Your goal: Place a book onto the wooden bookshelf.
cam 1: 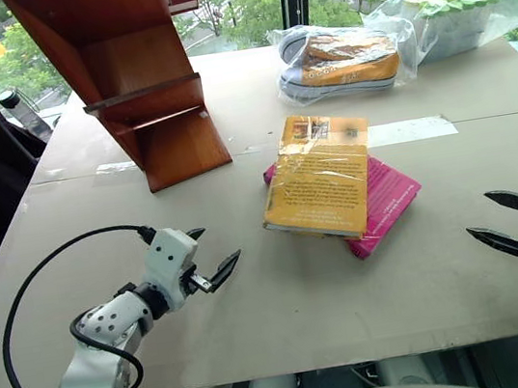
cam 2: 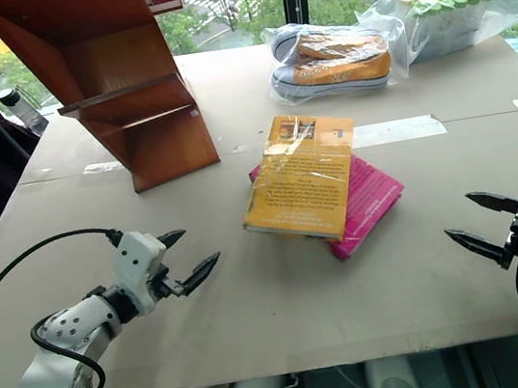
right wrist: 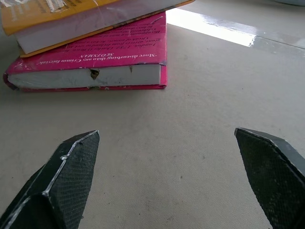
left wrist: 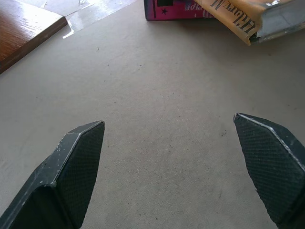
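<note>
We see bright daylight entering through the window behind the pale grey table [cam 1: 287, 317]. Glare streaks the clear glossy tape strip [right wrist: 209, 28] and the plastic-wrapped yellow-orange book [cam 1: 320, 175]. Shadows stay soft and short under the book stack. Focus is sharp across the head views; no motion blur.

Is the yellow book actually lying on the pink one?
Touching. The right wrist view shows the book lying directly on the pink book, with no gap where they overlap.
</note>
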You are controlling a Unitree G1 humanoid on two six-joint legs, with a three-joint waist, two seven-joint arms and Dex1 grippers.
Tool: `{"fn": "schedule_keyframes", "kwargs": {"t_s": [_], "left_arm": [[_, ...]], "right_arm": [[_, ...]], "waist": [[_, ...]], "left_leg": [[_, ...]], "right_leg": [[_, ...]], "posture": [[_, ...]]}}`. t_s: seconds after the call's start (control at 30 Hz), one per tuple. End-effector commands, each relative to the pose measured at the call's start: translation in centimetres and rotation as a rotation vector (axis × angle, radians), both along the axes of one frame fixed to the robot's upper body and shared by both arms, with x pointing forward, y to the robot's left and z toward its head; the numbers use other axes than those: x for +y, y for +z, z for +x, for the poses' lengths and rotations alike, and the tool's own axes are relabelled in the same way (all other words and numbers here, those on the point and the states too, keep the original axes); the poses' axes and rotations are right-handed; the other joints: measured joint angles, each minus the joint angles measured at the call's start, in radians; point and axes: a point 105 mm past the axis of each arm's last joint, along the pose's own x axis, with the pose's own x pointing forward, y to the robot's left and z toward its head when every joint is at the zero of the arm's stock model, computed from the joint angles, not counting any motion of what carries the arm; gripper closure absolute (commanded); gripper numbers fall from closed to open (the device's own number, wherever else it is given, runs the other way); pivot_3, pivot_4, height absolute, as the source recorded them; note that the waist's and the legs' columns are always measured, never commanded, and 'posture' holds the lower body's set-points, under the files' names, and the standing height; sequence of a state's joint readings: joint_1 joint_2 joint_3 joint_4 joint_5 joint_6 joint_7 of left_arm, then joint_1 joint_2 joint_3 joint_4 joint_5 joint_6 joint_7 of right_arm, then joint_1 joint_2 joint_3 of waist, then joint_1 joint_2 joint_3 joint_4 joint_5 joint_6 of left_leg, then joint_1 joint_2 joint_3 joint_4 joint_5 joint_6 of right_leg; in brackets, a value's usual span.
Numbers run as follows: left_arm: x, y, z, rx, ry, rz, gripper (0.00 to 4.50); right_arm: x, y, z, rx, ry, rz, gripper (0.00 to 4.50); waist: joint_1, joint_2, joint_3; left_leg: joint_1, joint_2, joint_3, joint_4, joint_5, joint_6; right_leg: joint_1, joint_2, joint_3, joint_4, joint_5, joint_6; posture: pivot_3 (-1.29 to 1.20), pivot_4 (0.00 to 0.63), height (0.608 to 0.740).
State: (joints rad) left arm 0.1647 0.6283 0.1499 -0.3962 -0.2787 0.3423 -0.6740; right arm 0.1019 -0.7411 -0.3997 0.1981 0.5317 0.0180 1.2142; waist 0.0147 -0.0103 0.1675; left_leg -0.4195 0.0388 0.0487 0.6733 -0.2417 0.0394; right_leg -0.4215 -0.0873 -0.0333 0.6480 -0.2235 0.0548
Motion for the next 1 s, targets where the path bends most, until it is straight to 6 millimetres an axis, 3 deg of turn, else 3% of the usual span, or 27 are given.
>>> {"fn": "schedule_keyframes", "kwargs": {"t_s": [0.03, 0.73, 0.87, 1.0], "left_arm": [[-0.5, 1.1, -0.3, -0.037, -0.011, -0.018, 0.04], [-0.2, 1.3, 0.5, -0.024, -0.036, -0.026, 0.04], [-0.3, 2.0, 0.9, -0.008, -0.015, -0.137, 0.04], [-1.1, 1.9, 0.8, 0.191, -0.056, -0.325, 0.04]], "right_arm": [[0.0, 0.7, 0.3, -0.031, 0.021, -0.026, 0.00], [0.5, 1.0, -0.2, -0.056, 0.016, -0.033, 0.00], [1.0, 1.2, -0.3, -0.061, 0.031, -0.023, 0.00], [2.4, 2.2, -0.8, -0.059, 0.107, -0.009, 0.00]], "waist": [[0.000, 0.000, 0.000], [0.000, 0.000, 0.000], [0.000, 0.000, 0.000], [0.000, 0.000, 0.000]], "left_leg": [[0.000, 0.000, 0.000, 0.000, 0.000, 0.000], [0.000, 0.000, 0.000, 0.000, 0.000, 0.000], [0.000, 0.000, 0.000, 0.000, 0.000, 0.000], [0.000, 0.000, -0.001, 0.000, 0.000, 0.000]], "right_leg": [[0.000, 0.000, 0.000, 0.000, 0.000, 0.000], [0.000, 0.001, 0.000, 0.000, 0.000, 0.000], [0.000, 0.001, 0.000, 0.000, 0.000, 0.000], [0.001, 0.001, 0.000, 0.000, 0.000, 0.000]], "posture": [[0.00, 0.150, 0.693], [0.00, 0.150, 0.693], [0.00, 0.150, 0.693], [0.00, 0.150, 0.693]]}}
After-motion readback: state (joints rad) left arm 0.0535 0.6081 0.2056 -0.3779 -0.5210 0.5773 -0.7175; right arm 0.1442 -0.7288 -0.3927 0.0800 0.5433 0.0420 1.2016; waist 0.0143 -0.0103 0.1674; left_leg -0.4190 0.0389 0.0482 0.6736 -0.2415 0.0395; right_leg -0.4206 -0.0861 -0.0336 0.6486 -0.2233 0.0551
